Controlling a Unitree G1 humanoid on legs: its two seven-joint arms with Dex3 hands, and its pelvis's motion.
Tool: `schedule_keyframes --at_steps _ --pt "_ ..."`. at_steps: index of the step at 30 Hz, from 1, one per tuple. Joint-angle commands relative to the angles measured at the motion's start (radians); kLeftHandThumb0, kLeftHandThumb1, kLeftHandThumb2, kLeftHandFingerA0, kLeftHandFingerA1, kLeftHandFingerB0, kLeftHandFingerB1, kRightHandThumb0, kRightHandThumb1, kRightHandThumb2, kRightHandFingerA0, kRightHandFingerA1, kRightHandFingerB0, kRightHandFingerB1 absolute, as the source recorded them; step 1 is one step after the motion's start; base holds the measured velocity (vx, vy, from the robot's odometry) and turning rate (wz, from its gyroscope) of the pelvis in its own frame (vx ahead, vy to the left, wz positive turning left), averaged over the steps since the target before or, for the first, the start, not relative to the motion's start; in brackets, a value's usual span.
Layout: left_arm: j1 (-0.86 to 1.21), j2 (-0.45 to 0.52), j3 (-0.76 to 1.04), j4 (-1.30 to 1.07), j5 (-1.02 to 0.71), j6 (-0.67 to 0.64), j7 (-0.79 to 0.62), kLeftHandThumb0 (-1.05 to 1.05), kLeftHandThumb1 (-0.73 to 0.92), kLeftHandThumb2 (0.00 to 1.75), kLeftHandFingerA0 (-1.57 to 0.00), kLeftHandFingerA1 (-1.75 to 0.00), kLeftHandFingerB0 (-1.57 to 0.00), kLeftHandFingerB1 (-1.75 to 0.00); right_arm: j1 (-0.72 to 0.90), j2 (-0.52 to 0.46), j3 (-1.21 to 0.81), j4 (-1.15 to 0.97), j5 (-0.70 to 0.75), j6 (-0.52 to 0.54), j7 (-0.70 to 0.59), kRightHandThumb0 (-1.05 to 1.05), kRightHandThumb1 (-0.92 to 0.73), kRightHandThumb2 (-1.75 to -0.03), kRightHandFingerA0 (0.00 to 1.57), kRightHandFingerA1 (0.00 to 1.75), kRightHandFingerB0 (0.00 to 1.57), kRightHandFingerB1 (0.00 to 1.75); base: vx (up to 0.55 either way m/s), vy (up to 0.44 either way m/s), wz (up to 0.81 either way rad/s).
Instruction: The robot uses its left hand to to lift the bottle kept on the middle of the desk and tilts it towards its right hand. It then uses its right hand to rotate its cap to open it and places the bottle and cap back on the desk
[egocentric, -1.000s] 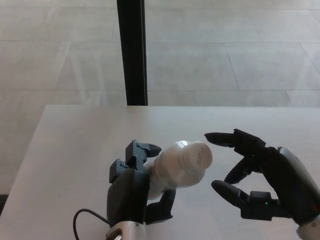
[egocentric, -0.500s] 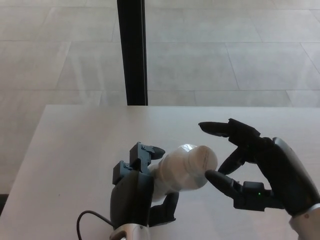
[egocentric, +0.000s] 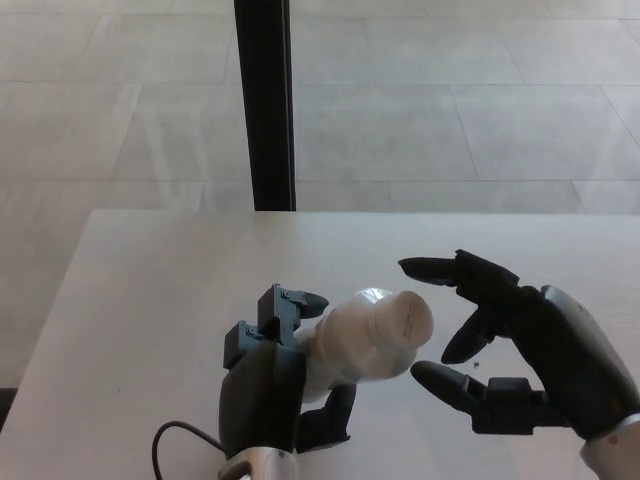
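Two hands are in your head view, over a pale desk (egocentric: 130, 300) whose far edge meets a tiled floor (egocentric: 450, 100). A black post (egocentric: 265, 100) stands upright on that floor, just past the desk's far edge, left of centre.

On the left and near, your left hand (egocentric: 275, 385) is clamped around a white bottle (egocentric: 350, 345) — grey knuckle blocks on the far side of the body, a dark finger curling under the near side. A black cable (egocentric: 180, 440) loops out at the wrist, at the near edge of the picture. The bottle is held off the desk at about its middle and tilted, its top leaning right toward the other hand. The white cap (egocentric: 405, 318) is on the bottle's neck, its flat end facing up and to the right.

To the right, your right hand (egocentric: 500, 345) sits just beside the cap with its fingers spread apart and holding nothing — one fingertip (egocentric: 415, 267) reaches over the far side of the cap, the thumb (egocentric: 440, 378) lies below it on the near side. Neither tip touches the cap.
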Motion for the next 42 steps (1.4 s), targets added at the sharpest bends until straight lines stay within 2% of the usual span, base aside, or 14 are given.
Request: schedule_keyframes --at_steps 1,3,7,8,9,10,12,13,14,16,17,25,28,42 --pt "-0.009 0.014 -0.001 0.010 0.035 -0.038 0.025 0.28 0.62 1.21 -1.09 -1.70 -0.93 -1.49 0.008 -0.022 0.006 -0.005 -0.016 0.038 0.038 -0.61 -0.57 -0.58 0.83 1.07 0.38 0.36 0.00 0.000 0.00" --pt "-0.007 0.005 0.004 0.008 0.027 -0.029 0.021 0.27 0.65 1.17 -1.08 -1.70 -0.93 -1.48 0.006 -0.028 0.012 -0.003 -0.022 0.035 0.040 -0.60 -0.56 -0.58 0.82 1.08 0.38 0.37 0.00 0.000 0.00" --pt "-0.010 0.001 0.008 0.023 0.020 -0.046 0.024 0.18 0.70 0.98 -1.14 -1.64 -0.94 -1.42 0.000 -0.022 0.021 0.001 -0.026 0.027 0.033 -0.59 -0.55 -0.58 0.82 1.08 0.39 0.37 0.00 0.000 0.00" --pt "-0.010 0.001 0.006 0.025 0.024 -0.049 0.028 0.16 0.76 0.91 -0.89 -1.75 -0.77 -1.48 -0.003 -0.019 0.023 0.000 -0.029 0.030 0.033 -0.60 -0.56 -0.58 0.81 1.09 0.39 0.37 0.00 0.000 0.00" --pt "-0.010 0.001 0.005 0.025 0.026 -0.051 0.028 0.17 0.77 0.90 -0.89 -1.75 -0.77 -1.47 -0.004 -0.018 0.024 0.001 -0.031 0.029 0.031 -0.59 -0.55 -0.58 0.81 1.10 0.39 0.37 0.00 0.000 0.00" --pt "-0.008 -0.002 0.003 0.017 0.031 -0.032 0.024 0.14 0.77 0.82 -0.77 -1.45 -0.62 -1.07 -0.008 -0.015 0.026 0.001 -0.034 0.029 0.028 -0.59 -0.56 -0.58 0.81 1.08 0.39 0.37 0.00 0.000 0.00" --pt "-0.006 -0.007 0.002 0.006 0.040 -0.003 0.018 0.14 0.77 0.82 -0.77 -1.45 -0.62 -1.07 -0.010 -0.011 0.027 0.000 -0.039 0.031 0.027 -0.59 -0.56 -0.58 0.81 1.08 0.39 0.37 0.00 0.000 0.00" --pt "-0.004 -0.009 0.003 0.005 0.037 -0.005 0.016 0.21 0.77 0.93 -0.81 -1.70 -0.71 -1.43 -0.012 -0.009 0.025 0.002 -0.038 0.030 0.023 -0.58 -0.57 -0.58 0.81 1.09 0.39 0.37 0.00 0.000 0.00" --pt "-0.003 -0.008 0.005 0.009 0.033 -0.016 0.017 0.21 0.70 1.07 -1.07 -1.65 -0.87 -1.42 -0.012 -0.008 0.023 0.006 -0.037 0.026 0.020 -0.58 -0.58 -0.58 0.83 1.08 0.40 0.37 0.00 0.000 0.00" --pt "-0.003 -0.008 0.006 0.009 0.034 -0.018 0.016 0.21 0.70 1.07 -1.07 -1.65 -0.87 -1.42 -0.012 -0.007 0.022 0.006 -0.038 0.025 0.021 -0.58 -0.58 -0.58 0.83 1.08 0.40 0.37 0.00 0.000 0.00" --pt "-0.001 -0.006 0.009 0.010 0.027 -0.027 0.012 0.18 0.64 1.22 -1.12 -1.69 -0.92 -1.46 -0.008 -0.004 0.018 0.010 -0.039 0.017 0.009 -0.56 -0.60 -0.59 0.85 1.11 0.42 0.38 0.00 0.000 0.00" --pt "0.011 -0.014 0.011 -0.006 0.025 -0.009 -0.002 0.18 0.63 1.22 -1.10 -1.69 -0.89 -1.44 0.009 0.006 0.009 0.005 -0.064 0.017 -0.018 -0.49 -0.64 -0.60 0.90 1.17 0.46 0.41 0.00 0.000 0.00" --pt "0.014 -0.018 0.012 -0.005 0.025 -0.012 0.003 0.20 0.65 1.22 -1.09 -1.71 -0.89 -1.47 0.022 0.014 0.000 0.014 -0.065 0.002 -0.041 -0.40 -0.67 -0.61 0.95 1.26 0.52 0.46 0.00 0.000 0.00" --pt "0.019 -0.021 0.010 0.013 0.027 -0.041 0.022 0.18 0.64 1.20 -1.13 -1.69 -0.91 -1.45 0.044 0.021 -0.027 0.027 -0.046 -0.023 -0.046 -0.42 -0.66 -0.61 0.96 1.35 0.56 0.50 0.00 0.000 0.00"
